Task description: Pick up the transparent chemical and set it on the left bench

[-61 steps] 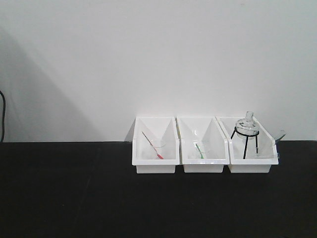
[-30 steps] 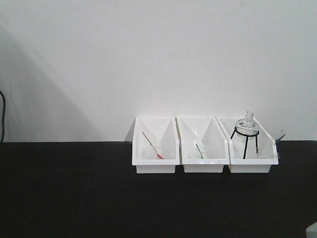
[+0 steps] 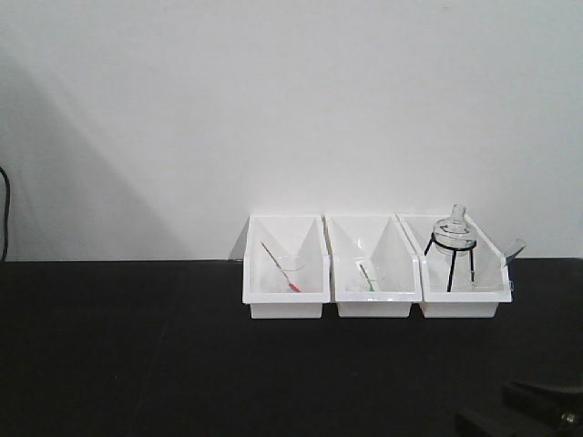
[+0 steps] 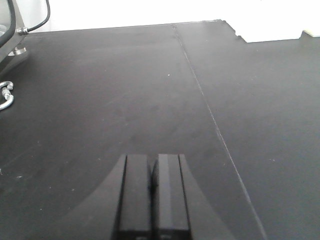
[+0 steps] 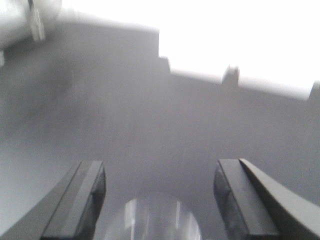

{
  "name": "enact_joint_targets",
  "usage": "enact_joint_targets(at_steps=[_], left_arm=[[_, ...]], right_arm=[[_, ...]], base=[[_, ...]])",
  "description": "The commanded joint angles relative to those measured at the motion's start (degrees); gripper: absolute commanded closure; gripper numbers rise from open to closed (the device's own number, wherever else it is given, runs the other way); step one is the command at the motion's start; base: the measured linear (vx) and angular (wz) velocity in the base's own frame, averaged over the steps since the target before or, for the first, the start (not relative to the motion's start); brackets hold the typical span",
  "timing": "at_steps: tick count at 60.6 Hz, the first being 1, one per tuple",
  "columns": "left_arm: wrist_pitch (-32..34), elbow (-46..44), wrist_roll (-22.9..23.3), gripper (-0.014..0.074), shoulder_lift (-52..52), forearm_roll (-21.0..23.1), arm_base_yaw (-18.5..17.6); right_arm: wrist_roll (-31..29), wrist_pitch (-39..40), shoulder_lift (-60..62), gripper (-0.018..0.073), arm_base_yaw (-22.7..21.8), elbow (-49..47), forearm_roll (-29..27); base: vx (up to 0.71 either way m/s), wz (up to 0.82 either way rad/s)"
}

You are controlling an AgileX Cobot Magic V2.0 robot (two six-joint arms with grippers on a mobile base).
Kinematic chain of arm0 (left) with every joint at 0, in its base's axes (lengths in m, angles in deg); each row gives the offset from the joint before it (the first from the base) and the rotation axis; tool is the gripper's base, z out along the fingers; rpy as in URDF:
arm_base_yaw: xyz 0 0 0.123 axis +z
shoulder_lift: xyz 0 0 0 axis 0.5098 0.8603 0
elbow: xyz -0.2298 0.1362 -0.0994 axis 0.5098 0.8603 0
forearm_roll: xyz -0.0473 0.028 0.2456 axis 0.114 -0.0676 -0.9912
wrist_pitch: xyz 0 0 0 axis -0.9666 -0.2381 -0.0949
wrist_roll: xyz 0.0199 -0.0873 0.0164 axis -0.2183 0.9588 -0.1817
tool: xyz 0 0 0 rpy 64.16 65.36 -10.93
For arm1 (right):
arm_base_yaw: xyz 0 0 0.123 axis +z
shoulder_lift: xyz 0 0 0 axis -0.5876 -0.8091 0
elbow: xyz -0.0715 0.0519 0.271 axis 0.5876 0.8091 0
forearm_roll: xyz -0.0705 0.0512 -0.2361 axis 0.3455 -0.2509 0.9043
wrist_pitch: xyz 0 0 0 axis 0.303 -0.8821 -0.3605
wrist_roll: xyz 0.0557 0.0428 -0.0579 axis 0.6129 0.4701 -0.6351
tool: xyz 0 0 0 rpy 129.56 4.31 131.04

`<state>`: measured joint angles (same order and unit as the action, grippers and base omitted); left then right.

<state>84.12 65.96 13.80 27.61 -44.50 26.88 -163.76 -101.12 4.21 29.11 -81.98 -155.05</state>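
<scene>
A round glass flask (image 3: 453, 229) with clear liquid sits on a black tripod in the right white bin (image 3: 460, 308), at the back of the black bench. My right gripper (image 3: 510, 408) shows at the lower right edge of the front view, well in front of that bin. In the right wrist view it (image 5: 160, 170) is open over the bench, with a blurred translucent rounded shape (image 5: 152, 220) low between the fingers; I cannot tell what that shape is. My left gripper (image 4: 152, 160) is shut and empty above bare black bench.
The left bin (image 3: 285, 308) holds a beaker with a red rod (image 3: 290, 271). The middle bin (image 3: 376, 308) holds a beaker with a green rod (image 3: 369, 273). A seam (image 4: 210, 115) runs along the bench. Metal hardware (image 4: 5, 97) lies at its left edge.
My right gripper has come up into the lower right corner of the front view. The bins and the flask have not moved.
</scene>
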Motion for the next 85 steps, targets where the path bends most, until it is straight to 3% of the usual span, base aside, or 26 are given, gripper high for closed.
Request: enact_joint_targets(at_steps=[1,5,17,38,65,77,80,85], left_arm=[[4.5,0.9,0.4,0.0600,-1.1,0.0,-0.1],[4.5,0.9,0.4,0.0600,-1.1,0.0,-0.1],[4.5,0.9,0.4,0.0600,-1.1,0.0,-0.1],[4.5,0.9,0.4,0.0600,-1.1,0.0,-0.1],[4.5,0.9,0.4,0.0600,-1.1,0.0,-0.1],[4.5,0.9,0.4,0.0600,-1.1,0.0,-0.1],[4.5,0.9,0.4,0.0600,-1.1,0.0,-0.1],[4.5,0.9,0.4,0.0600,-1.1,0.0,-0.1]], right_arm=[[2.1,-0.8,3.8,0.0122,-0.1,-3.0,-4.4],[2.9,1.8,6.6,0.0199,-0.1,-2.8,-4.1],[10.3,9.8,17.5,0.0574,-0.1,-2.6,4.0],[12.9,10.7,28.2,0.0566,-0.1,-2.6,4.4],[12.7,11.0,29.2,0.0567,-0.1,-2.6,4.3],[12.8,12.8,27.3,0.0567,-0.1,-2.6,-0.6],[13.9,13.3,27.3,0.0567,-0.1,-2.8,1.2],[23.0,13.3,27.5,0.0567,-0.1,-3.6,14.5]], base=[[0.00,0.00],[0.00,0.00],[0.00,0.00],[0.00,0.00],[0.00,0.00],[0.00,0.00],[0.00,0.00],[0.00,0.00]])
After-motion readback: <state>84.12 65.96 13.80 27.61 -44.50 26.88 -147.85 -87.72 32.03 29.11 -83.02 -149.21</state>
